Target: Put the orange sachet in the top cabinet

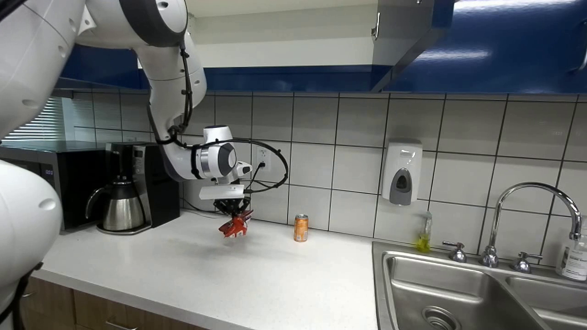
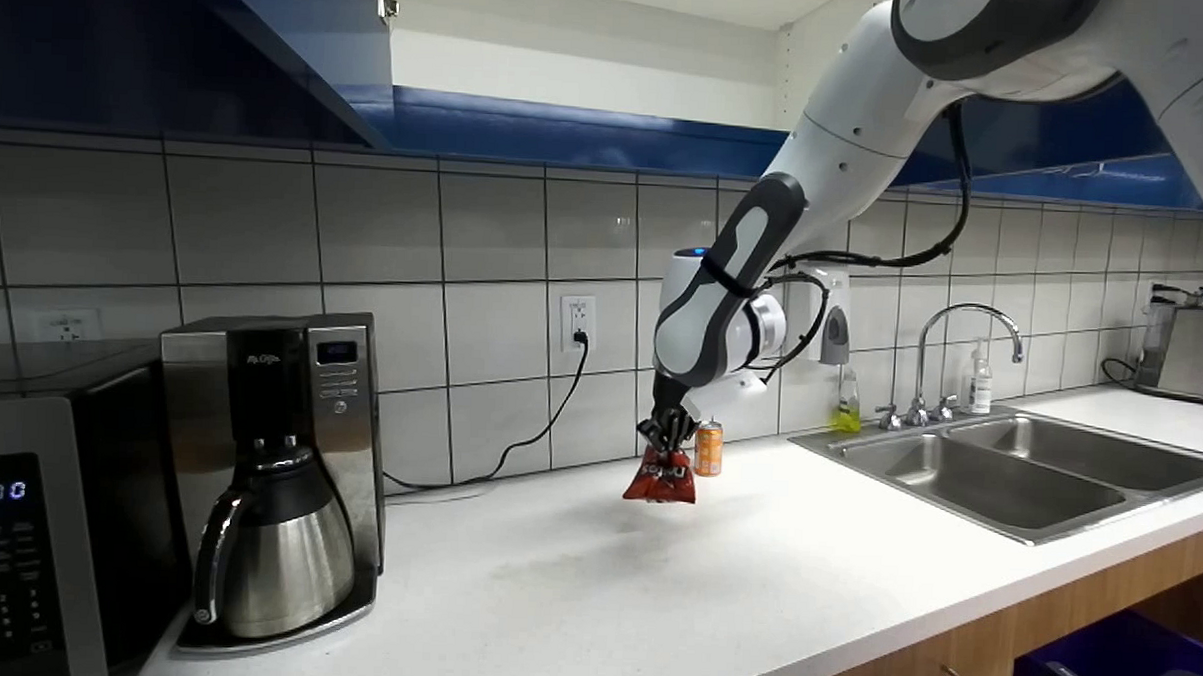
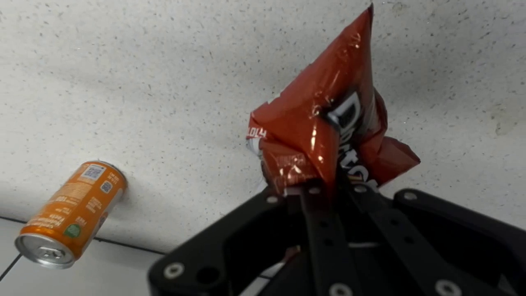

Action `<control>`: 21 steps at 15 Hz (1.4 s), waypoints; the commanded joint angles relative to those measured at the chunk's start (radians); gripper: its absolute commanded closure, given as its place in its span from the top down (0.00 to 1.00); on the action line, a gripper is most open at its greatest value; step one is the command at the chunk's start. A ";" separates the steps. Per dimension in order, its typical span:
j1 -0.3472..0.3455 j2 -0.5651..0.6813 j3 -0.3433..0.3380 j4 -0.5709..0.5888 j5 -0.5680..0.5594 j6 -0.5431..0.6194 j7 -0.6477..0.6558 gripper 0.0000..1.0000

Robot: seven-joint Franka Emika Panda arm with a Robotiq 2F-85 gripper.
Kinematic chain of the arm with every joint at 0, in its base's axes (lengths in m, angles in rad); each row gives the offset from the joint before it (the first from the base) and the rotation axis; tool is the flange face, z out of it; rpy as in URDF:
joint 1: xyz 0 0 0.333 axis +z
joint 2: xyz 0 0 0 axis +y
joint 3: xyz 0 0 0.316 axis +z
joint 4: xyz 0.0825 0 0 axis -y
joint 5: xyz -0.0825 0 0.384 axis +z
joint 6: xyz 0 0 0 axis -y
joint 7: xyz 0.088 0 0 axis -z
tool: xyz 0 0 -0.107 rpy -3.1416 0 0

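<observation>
The orange-red sachet, a crumpled Doritos bag, hangs from my gripper in both exterior views (image 1: 235, 227) (image 2: 660, 483). It also fills the middle of the wrist view (image 3: 312, 115). My gripper (image 1: 234, 211) is shut on it, pinching its upper part. The gripper also shows in an exterior view (image 2: 667, 435) and in the wrist view (image 3: 331, 189). The sachet is held a little above the white counter, with a faint shadow below. The top cabinet (image 1: 284, 52) stands open above the tiles. Its pale inside also shows in an exterior view (image 2: 571, 62).
An orange can (image 1: 301, 228) stands by the wall beside the gripper. The coffee maker (image 2: 276, 477) and microwave (image 2: 15, 518) stand at one end of the counter, the sink (image 1: 383, 284) at the other. Open cabinet doors (image 1: 403, 32) (image 2: 312, 38) hang beside the opening. A blue ledge (image 1: 293, 79) runs below it.
</observation>
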 commanded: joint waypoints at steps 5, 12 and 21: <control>0.003 -0.211 0.009 -0.175 0.014 -0.073 0.013 0.02; 0.008 -0.428 0.030 -0.365 0.033 -0.127 0.070 0.02; 0.010 -0.717 0.099 -0.547 0.151 -0.335 0.123 0.02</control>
